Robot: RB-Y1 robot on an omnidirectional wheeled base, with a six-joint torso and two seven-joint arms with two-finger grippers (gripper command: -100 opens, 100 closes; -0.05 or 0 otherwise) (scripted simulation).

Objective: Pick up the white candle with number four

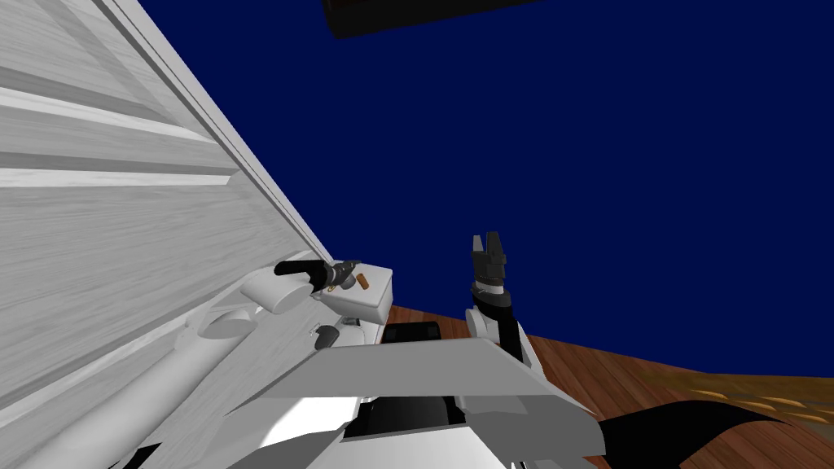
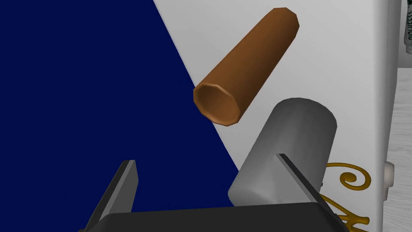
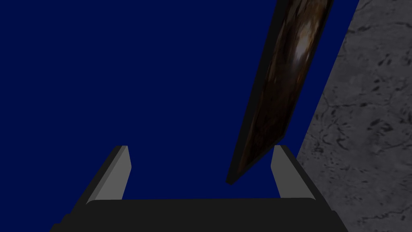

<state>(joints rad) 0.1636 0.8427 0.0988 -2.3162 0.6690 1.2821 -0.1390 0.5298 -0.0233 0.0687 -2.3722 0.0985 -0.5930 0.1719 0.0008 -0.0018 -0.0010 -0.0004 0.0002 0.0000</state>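
Head view: my left arm reaches to a small white counter (image 1: 370, 303). The left claw (image 1: 345, 273) is over its top, just beside a short brown tube (image 1: 363, 282). The right claw (image 1: 487, 242) stands raised, well apart from the counter, its fingers spread.

Left wrist view: the left claw is spread wide and pinches nothing. The candle (image 2: 295, 129), drawn as a plain grey cylinder, rests on the white counter top. One finger (image 2: 299, 179) crosses in front of it, and I cannot tell whether they touch. The brown tube is near the candle, beyond it. A gold scroll ornament (image 2: 354, 179) lies just beside the candle.

Right wrist view: the right claw is spread and empty.
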